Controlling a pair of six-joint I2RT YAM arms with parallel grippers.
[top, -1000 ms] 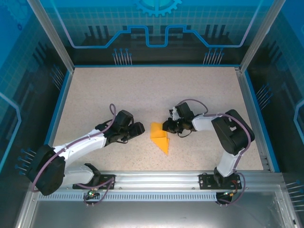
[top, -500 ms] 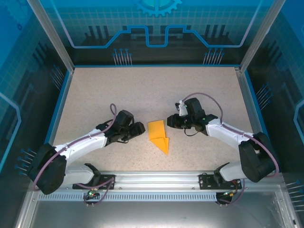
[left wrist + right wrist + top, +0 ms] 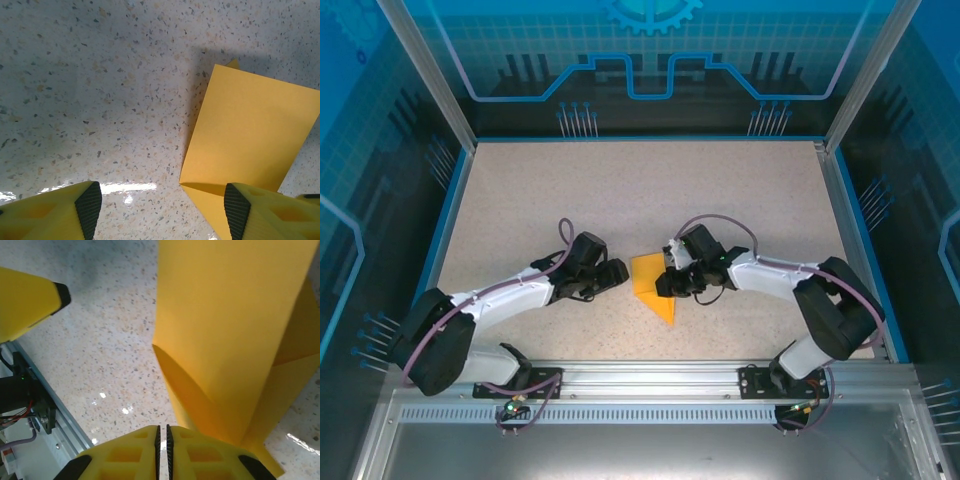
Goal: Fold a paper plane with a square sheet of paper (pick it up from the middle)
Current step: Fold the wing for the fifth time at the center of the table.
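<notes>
Swung back inward since half a second ago, the right gripper point(image 3: 667, 285) is now set at the right edge of the partly folded orange-yellow sheet of paper point(image 3: 650, 280), which lies on the speckled table point(image 3: 570, 200) between the two arms. Its jaws are pressed together with nothing seen between them, apparently so that a raised flap can be pushed flat. The left gripper point(image 3: 616, 272) is held wide open and empty just beside the paper's left edge, probably to steady it.
</notes>
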